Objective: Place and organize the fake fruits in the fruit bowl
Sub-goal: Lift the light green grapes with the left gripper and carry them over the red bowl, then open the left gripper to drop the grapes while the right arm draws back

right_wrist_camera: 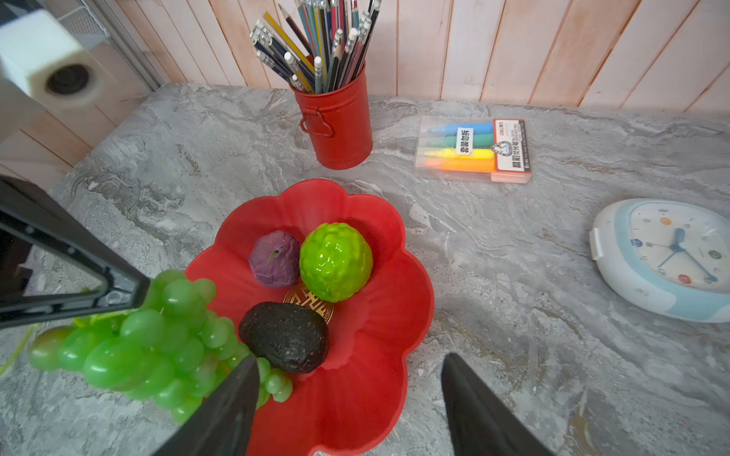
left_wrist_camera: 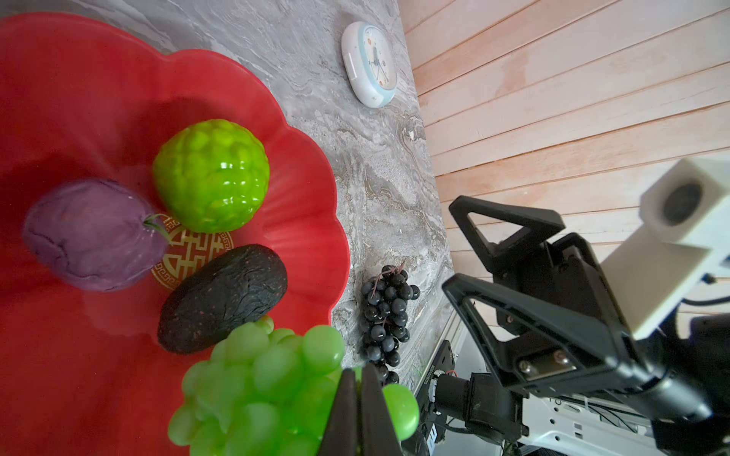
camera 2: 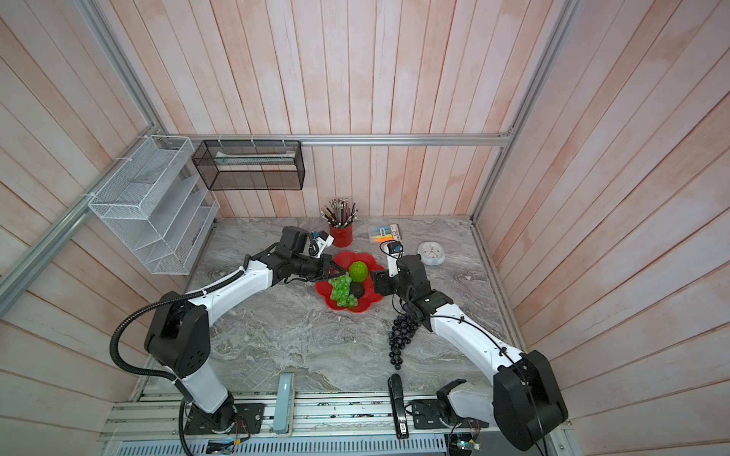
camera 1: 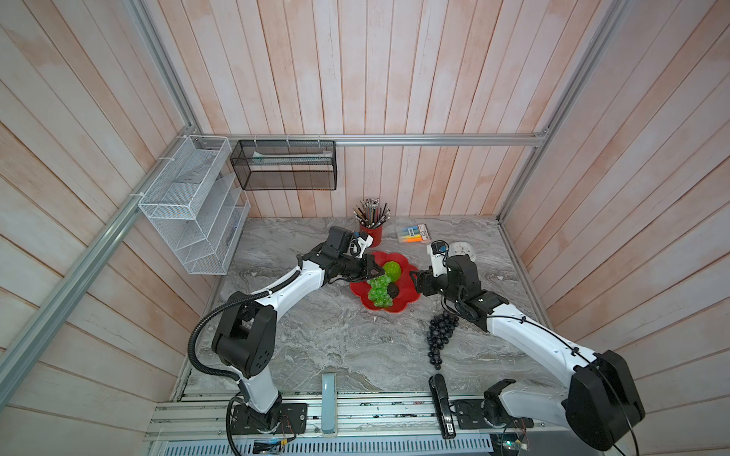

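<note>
There are five plastic fruits: one translucent green grape bunch (camera 1: pixel 380 291), one purple-black grape bunch (camera 1: pixel 439 335), one bumpy lime-green ball (camera 1: pixel 392 271), one small wrinkled purple ball (right_wrist_camera: pixel 274 258) and one dark rough avocado-like oval (right_wrist_camera: pixel 285 336). There is one glossy red flower-shaped dish (camera 1: pixel 405 298), one red metal pencil cup (camera 1: pixel 371 233), one clear pack of four highlighters (camera 1: pixel 412 232), one white-and-blue round clock (camera 1: pixel 460 249) at far right and one black stapler (camera 1: pixel 441 406) at the near edge. Two wire-mesh wall racks hang far left: one white rack (camera 1: pixel 185 213), one black rack (camera 1: pixel 284 173).
</note>
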Motion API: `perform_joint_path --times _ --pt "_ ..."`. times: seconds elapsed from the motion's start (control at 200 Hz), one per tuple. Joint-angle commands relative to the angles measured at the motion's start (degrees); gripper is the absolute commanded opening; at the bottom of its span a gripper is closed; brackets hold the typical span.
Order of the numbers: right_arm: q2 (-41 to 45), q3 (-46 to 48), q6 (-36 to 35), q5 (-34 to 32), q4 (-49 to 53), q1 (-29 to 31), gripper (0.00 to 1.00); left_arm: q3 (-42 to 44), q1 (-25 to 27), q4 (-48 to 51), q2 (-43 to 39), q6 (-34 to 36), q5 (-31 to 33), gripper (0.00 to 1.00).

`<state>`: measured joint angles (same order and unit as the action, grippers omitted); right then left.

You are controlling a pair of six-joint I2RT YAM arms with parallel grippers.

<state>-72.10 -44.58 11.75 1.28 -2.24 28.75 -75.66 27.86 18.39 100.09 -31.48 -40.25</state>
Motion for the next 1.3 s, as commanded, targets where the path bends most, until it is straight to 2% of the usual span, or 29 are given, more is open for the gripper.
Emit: perform_joint_path --times 0.0,0.26,0.385,0.795,1.06,1.125,1.295 --pt "-2.4 -1.4 -1.5 2.0 -1.9 1.2 0.73 1.7 -1.5 -1.3 -2.2 2.1 -1.1 0.00" --pt "-8.1 -3.7 -1.9 6.6 -5.0 2.9 0.66 0.8 -4.2 -1.2 1.5 3.8 -1.5 0.00" --pt "-10.9 -4.6 -2.7 6.3 -6.7 5.0 0.63 -1.2 -5.1 -1.3 4.8 4.5 -1.4 0.00" --pt "-17.1 -5.0 -0.9 12.2 -11.6 6.5 0.54 -7.9 -7.5 -1.1 14.2 5.8 0.4 0.01" --pt "-21.9 -5.8 -0.6 15.0 -13.5 7.2 0.51 -11.7 -8.9 0.8 17.9 6.8 0.7 0.16" --pt "-22.4 -6.3 -0.5 15.1 -13.6 7.2 0.50 -12.0 -9.0 0.8 18.0 6.9 0.9 0.26" --pt "-20.7 -7.4 -0.5 14.3 -12.4 7.2 0.50 -12.3 -9.1 1.9 17.5 8.3 4.2 0.47"
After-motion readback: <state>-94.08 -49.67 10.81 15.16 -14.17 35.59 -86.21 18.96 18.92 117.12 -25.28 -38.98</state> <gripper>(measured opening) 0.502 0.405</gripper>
